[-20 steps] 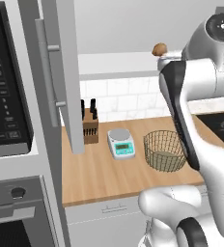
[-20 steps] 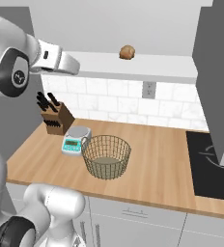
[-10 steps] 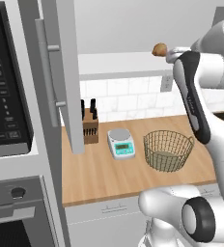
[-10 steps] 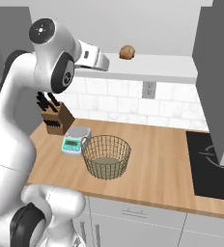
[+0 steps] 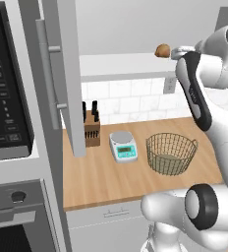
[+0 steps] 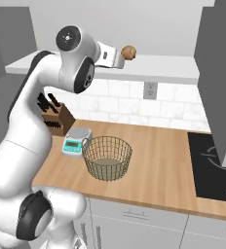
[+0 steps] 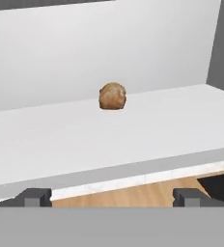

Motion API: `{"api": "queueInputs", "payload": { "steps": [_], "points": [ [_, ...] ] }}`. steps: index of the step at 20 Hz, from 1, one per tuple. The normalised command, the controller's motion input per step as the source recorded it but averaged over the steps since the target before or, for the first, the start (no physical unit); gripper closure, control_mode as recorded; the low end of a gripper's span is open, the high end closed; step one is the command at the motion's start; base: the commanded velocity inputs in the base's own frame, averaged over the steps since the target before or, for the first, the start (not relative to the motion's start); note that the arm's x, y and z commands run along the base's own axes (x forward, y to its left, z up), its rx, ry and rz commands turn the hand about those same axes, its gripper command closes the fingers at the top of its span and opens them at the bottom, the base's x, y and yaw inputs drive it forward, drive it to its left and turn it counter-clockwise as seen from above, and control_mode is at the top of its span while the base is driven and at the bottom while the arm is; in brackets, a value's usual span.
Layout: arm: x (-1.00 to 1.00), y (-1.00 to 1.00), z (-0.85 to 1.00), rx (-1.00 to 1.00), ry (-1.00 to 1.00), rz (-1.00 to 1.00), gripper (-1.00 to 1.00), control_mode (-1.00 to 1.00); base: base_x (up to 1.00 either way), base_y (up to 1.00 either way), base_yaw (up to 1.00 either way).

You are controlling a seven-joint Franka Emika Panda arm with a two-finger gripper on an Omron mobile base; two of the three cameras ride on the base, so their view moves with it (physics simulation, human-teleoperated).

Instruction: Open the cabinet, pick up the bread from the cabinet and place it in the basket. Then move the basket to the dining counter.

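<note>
Nearest the base, the wood tabletop (image 5: pixel 101 182) carries the basket (image 5: pixel 171 153), which sits upright and empty a little in from the front edge. Just to its left stands a small kitchen scale (image 5: pixel 123 145) with a green face, close to the basket but not touching it, and farther left, against the tiled wall, is a knife block (image 5: pixel 91 129) with dark handles sticking up. In the right base view a black cooktop (image 6: pixel 216 165) lies well to the right of the basket. Above all this the cabinet (image 5: pixel 62 74) stands open, its door swung out on the left with the long silver handle facing the camera, and its white shelf (image 6: pixel 163 68) is exposed. The gripper (image 7: pixel 112 197) is raised to shelf height just in front of the shelf edge, its two dark fingertips (image 7: pixel 34 196) spread wide apart with nothing between them. Beyond it, the bread (image 7: pixel 112 95) rests on the shelf, set back from the front edge toward the rear wall, apart from the gripper and lined up roughly between the fingertips.
</note>
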Motion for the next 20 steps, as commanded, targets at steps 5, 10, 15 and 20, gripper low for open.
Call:
{"api": "queueInputs", "payload": {
  "steps": [5,10,15,20],
  "points": [
    [0.56,-0.09,0.0,0.0,0.0,0.0,-1.0,-1.0,0.0,0.0,0.0],
    [0.34,0.14,0.17,0.0,0.0,0.0,-1.0,-1.0,0.0,0.0,0.0],
    [0.34,0.05,0.0,0.0,0.0,0.0,-1.0,-1.0,0.0,0.0,0.0],
    [0.42,0.0,-0.04,0.0,0.0,0.0,-1.0,-1.0,0.0,0.0,0.0]
  ]
}}
